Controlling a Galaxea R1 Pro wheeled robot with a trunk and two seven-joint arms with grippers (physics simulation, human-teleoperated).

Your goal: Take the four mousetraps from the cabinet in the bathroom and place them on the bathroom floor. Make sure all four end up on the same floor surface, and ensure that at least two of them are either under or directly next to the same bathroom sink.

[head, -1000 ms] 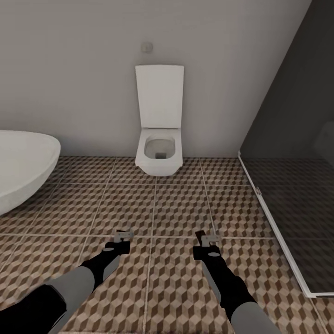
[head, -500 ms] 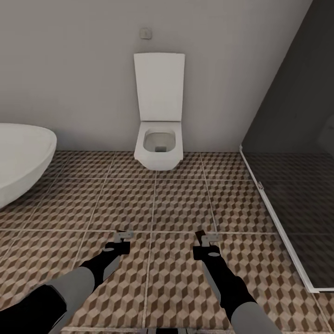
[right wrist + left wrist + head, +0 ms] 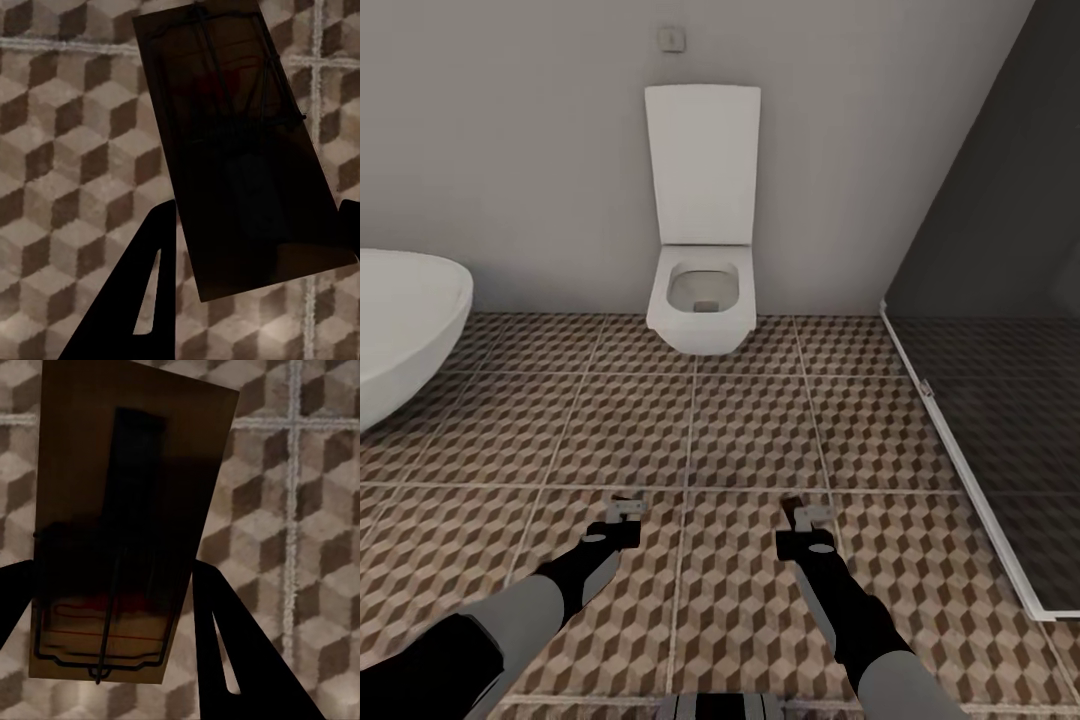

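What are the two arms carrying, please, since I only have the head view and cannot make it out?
Observer: The left gripper is shut on a mousetrap, a brown board with dark wire.
Operator: And the right one?
Observer: The right gripper is shut on a second mousetrap, dark in shadow.
Operator: What lies beneath them?
Observer: The wrist views look past both traps to the cube-patterned bathroom floor.

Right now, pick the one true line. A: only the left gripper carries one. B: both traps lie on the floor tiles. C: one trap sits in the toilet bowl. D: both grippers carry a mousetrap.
D: the left wrist view shows a mousetrap between the left gripper's fingers, and the right wrist view shows another mousetrap in the right gripper, both above the bathroom floor.
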